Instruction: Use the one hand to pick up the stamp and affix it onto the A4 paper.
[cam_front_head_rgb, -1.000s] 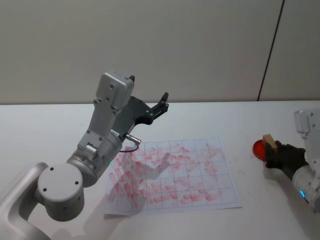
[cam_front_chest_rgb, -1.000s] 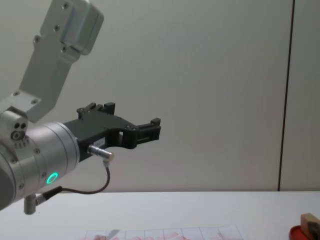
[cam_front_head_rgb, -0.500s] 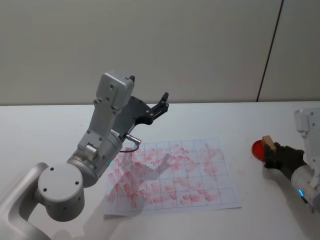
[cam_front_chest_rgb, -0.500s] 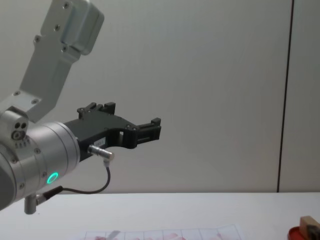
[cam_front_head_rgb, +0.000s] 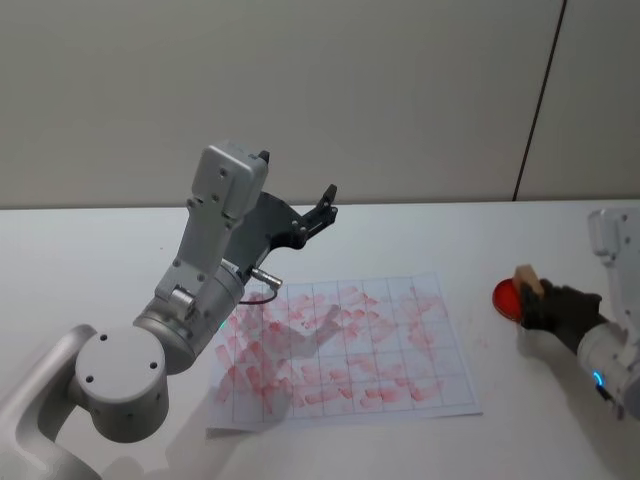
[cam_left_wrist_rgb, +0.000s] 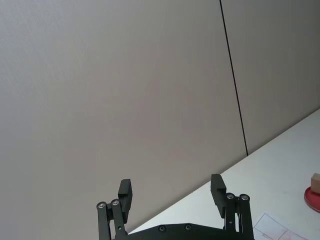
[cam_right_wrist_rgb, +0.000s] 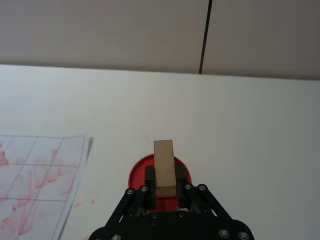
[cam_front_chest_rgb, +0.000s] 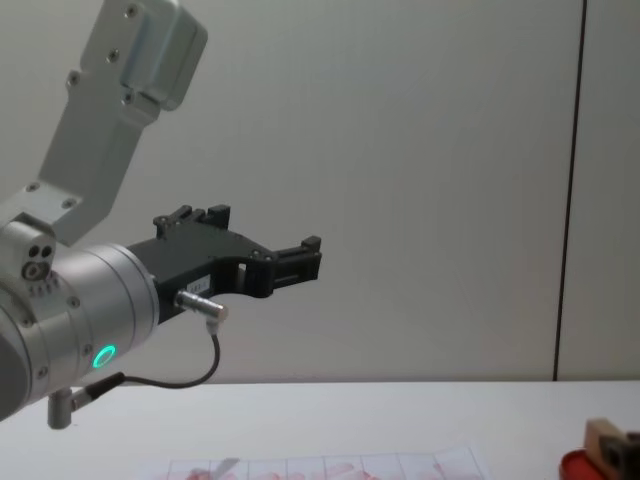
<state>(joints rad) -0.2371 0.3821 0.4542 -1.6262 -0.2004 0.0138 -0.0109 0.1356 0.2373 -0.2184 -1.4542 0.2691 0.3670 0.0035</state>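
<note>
Over the red ink pad (cam_front_head_rgb: 505, 298), right of the printed A4 paper (cam_front_head_rgb: 340, 350), the wooden stamp (cam_front_head_rgb: 527, 278) is clamped in the right gripper (cam_front_head_rgb: 535, 300), seemingly for inking, while the left gripper (cam_front_head_rgb: 325, 208) is parked aloft above the sheet, jaws spread wide.

A light-tan wooden block stamp (cam_right_wrist_rgb: 164, 169); flat red round pad (cam_right_wrist_rgb: 137, 173); white paper sheet (cam_front_head_rgb: 345, 347) with thin grid lines and pinkish-red prints.
</note>
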